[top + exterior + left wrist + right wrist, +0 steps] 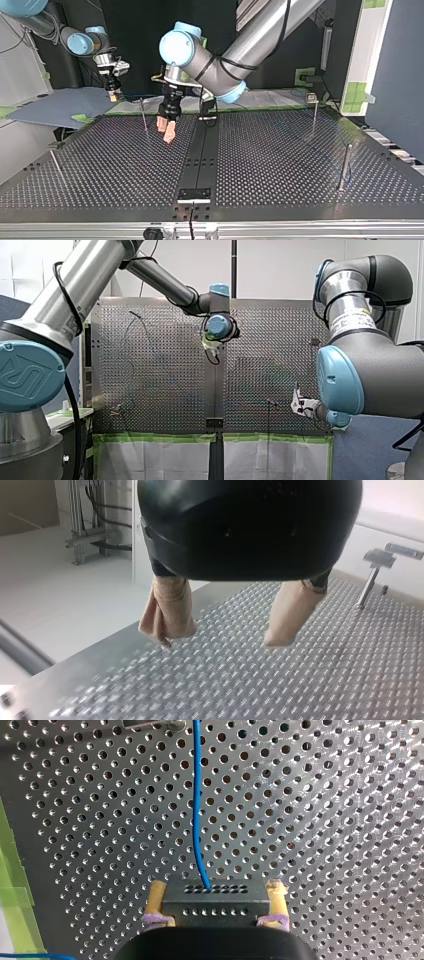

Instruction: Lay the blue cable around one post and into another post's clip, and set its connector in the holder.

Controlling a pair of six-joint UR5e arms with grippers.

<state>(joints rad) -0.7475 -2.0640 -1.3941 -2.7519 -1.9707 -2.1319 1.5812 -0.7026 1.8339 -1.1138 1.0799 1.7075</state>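
Note:
In the right wrist view my right gripper [217,889] is shut, its yellow pads pressing both sides of a black connector block [215,906]. The blue cable [196,805] runs straight out of the block, ahead over the perforated table. My left gripper [218,640] hangs high above the table, its beige pads [167,610] open with nothing between them. In the top view my left gripper [166,132] is near the table's middle, beside a thin post [144,114]. My right gripper [115,94] is at the far left edge.
More posts stand on the table: one [314,111] at the top view's back right, one [344,167] at the right front, one [55,162] at the left. A black holder plate [195,194] sits at the middle front. A clip-topped post [371,577] stands beside my left gripper.

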